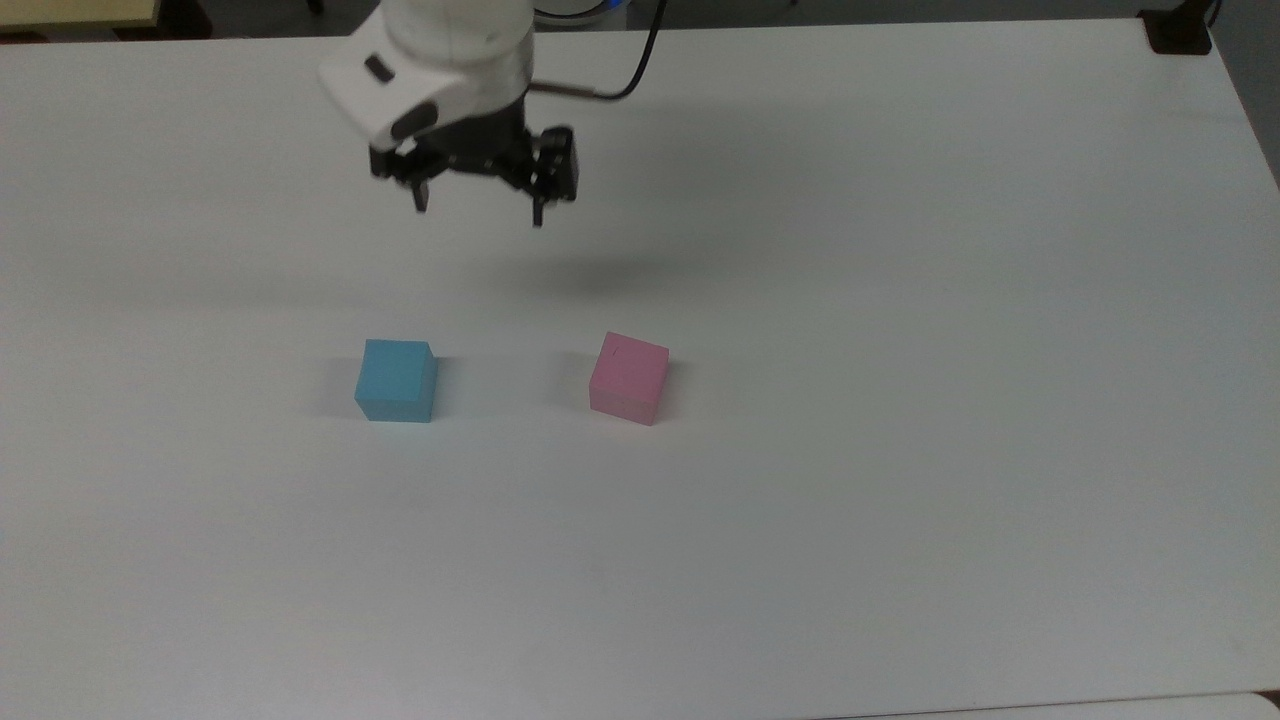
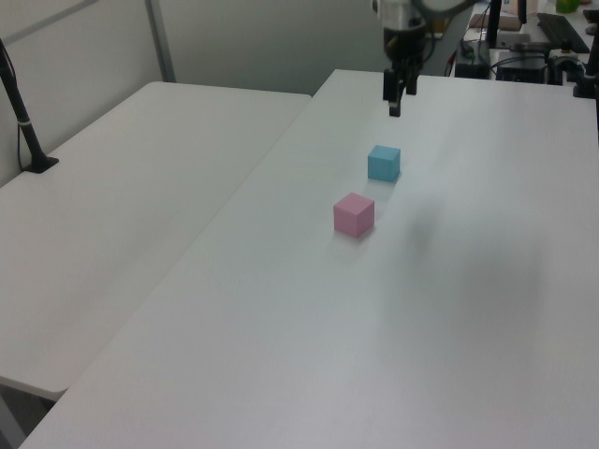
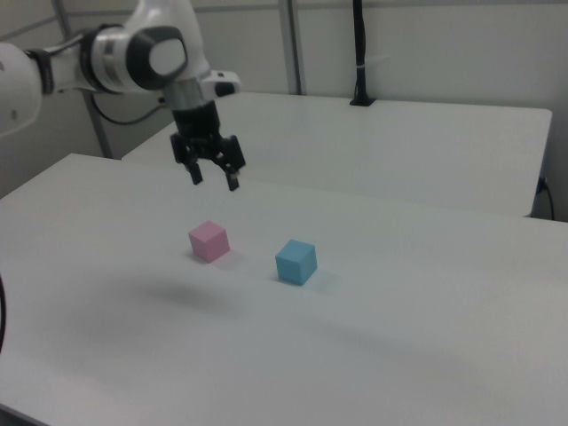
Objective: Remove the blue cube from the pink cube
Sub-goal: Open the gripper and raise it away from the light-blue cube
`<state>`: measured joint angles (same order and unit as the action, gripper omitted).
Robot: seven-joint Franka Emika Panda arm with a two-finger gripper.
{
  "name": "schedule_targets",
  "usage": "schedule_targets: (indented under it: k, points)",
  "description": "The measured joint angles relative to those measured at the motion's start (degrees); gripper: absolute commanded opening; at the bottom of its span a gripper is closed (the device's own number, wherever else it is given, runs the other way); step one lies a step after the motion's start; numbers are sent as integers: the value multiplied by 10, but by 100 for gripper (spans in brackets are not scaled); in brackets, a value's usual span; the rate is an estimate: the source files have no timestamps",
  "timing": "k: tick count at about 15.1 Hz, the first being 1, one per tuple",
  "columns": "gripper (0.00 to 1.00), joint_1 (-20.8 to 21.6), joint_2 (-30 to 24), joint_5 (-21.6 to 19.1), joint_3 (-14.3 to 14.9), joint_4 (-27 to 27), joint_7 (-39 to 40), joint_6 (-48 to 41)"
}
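In the top view, the blue cube (image 1: 397, 380) sits on the white table (image 1: 900, 400), well apart from the pink cube (image 1: 628, 378), which lies toward the top view's right and carries a tiny dark mark on its top face. Both cubes rest flat on the tabletop, with bare surface between them. The gripper (image 1: 478, 205) hangs in the air farther up the picture, clear of both cubes, its two dark fingers spread apart with nothing between them; a soft shadow falls on the table below it. In the left view, the blue cube (image 2: 384, 163) stands beyond the pink cube (image 2: 354, 214), slightly toward the left view's right, the two near each other but not touching. The gripper (image 2: 396, 96) is raised above the table behind the blue cube, fingers pointing down. A second white table (image 2: 140, 187) adjoins on the left view's left. In the right view, the pink cube (image 3: 209, 240) lies toward the right view's left of the blue cube (image 3: 295, 261), both on the tabletop. The gripper (image 3: 214, 175) hovers above the pink cube, its fingers splayed and empty.
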<state>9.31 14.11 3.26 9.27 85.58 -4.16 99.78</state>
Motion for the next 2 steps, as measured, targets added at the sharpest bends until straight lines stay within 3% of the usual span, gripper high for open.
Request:
schedule_targets:
  k: [2]
  points:
    - [100, 7, -22, 0, 0, 3, -9, -22]
